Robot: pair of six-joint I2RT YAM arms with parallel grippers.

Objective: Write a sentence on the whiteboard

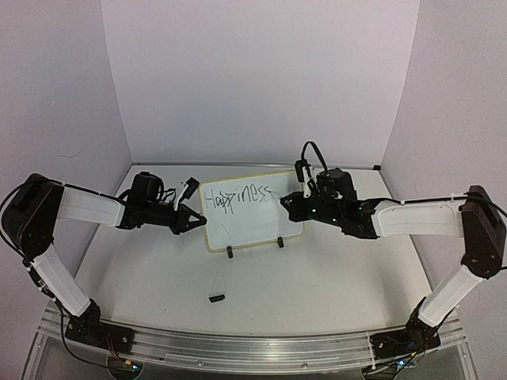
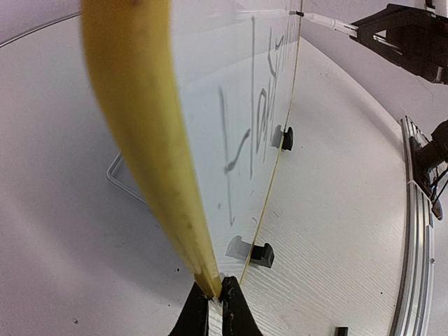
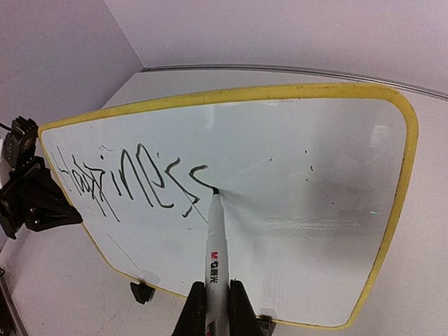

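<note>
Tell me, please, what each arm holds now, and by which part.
The left fingers pinch the whiteboard by its yellow side rim. The right fingers grip the marker by its barrel, well behind the tip, which touches the board.

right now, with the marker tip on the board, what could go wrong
1. The left gripper pinches the whiteboard only by its yellow rim at one edge; pen pressure could twist or tip it on its two clip feet.
2. The right gripper holds the marker well back from its tip, so it might pivot and smear the sentence.
</note>
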